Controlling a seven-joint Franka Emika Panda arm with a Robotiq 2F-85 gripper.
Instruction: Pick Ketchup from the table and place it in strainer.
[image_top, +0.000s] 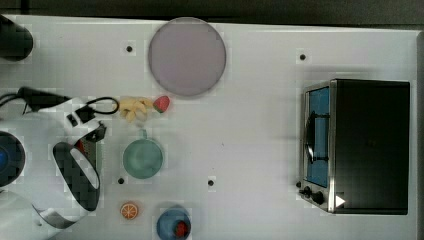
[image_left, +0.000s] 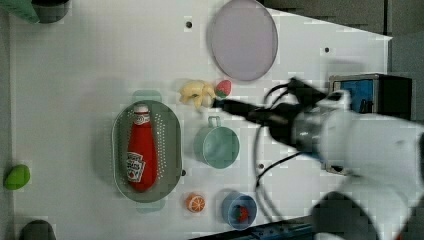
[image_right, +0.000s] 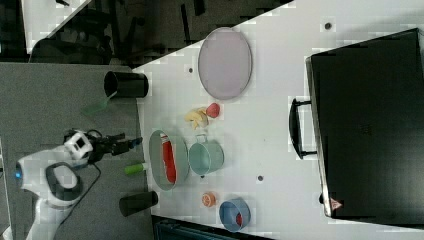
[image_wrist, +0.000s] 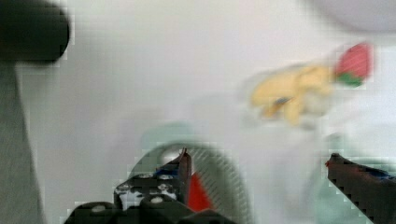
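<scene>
- Red Ketchup (image_left: 140, 152) lies flat inside the mint strainer (image_left: 172, 145), white cap toward the left view's top.
- I see the end effector (image_wrist: 257, 170) spread wide with nothing between its fingers (image_wrist: 183, 169) (it hangs above the strainer's rim).
- Beside the strainer on the white surface (image_left: 75, 90) stands a teal mug (image_left: 220, 146), with a strawberry (image_left: 223, 88) and an orange slice (image_left: 195, 202) nearby.
</scene>
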